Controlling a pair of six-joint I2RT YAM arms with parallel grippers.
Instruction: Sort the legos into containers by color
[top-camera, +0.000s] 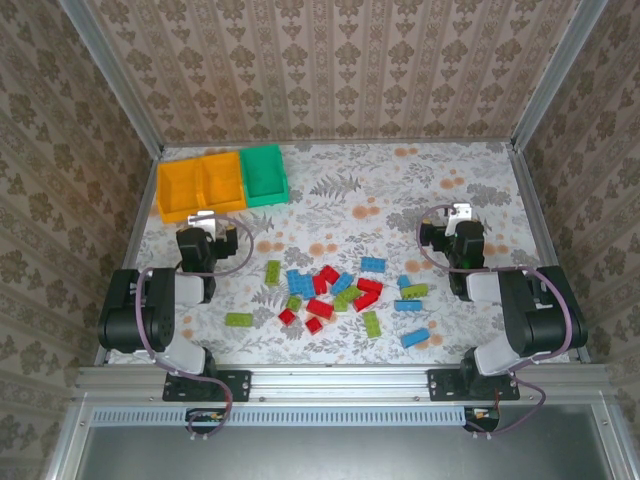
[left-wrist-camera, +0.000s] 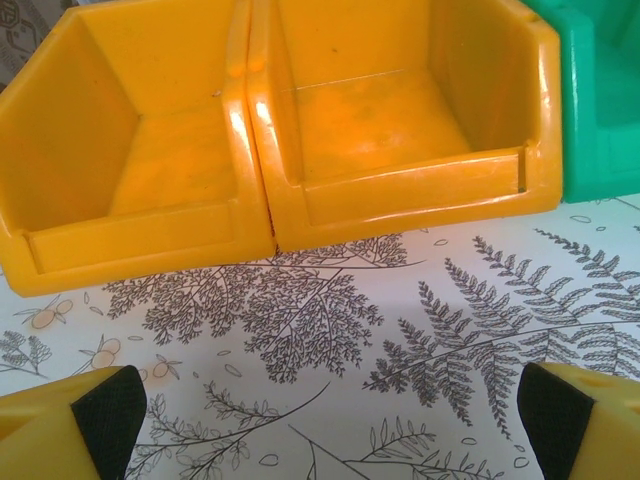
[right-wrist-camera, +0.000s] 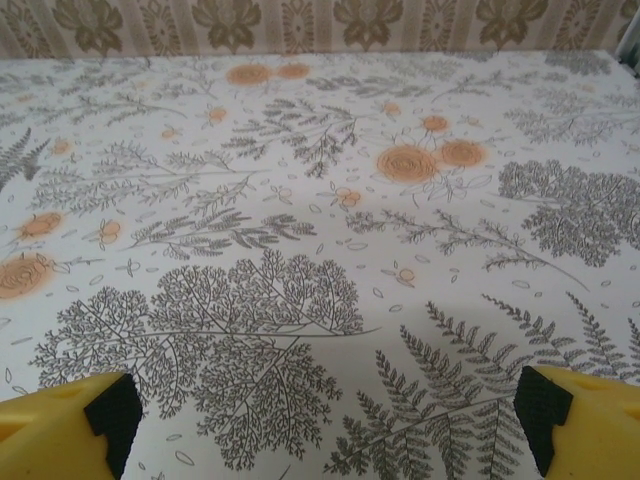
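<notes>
Both end effectors were released and held nothing. The left gripper (top-camera: 204, 217) hung over the left side of the table (top-camera: 400, 190) with its jaws spread wide. Its black pads (left-wrist-camera: 110, 408) sat in the bottom corners of the wrist view, bare printed surface between them, just short of the bins and touching none. The right gripper (top-camera: 458, 212) was equally wide over the right side, with only fern pattern between its fingers (right-wrist-camera: 548, 420). Only the fingertips showed in either wrist view. From above, the studs were too small to make out, and bricks in the thick of the cluster touched, so no sure count. The legos (top-camera: 319, 307) lay flat near the middle of the near edge, between the arms, red, blue and green mixed, their long axes at all angles. One green brick (top-camera: 272, 272) ran near-to-far, a second green brick (top-camera: 238, 319) lay along the near edge, and a blue brick (top-camera: 415, 337) lay slanted. The containers stood at the far left corner, side by side in a row roughly along the far edge: left orange bin (left-wrist-camera: 60, 130), right orange bin (left-wrist-camera: 500, 90) touching it, then the green bin (left-wrist-camera: 600, 120), cut off by the frame. Their low front lips faced the near edge.
</notes>
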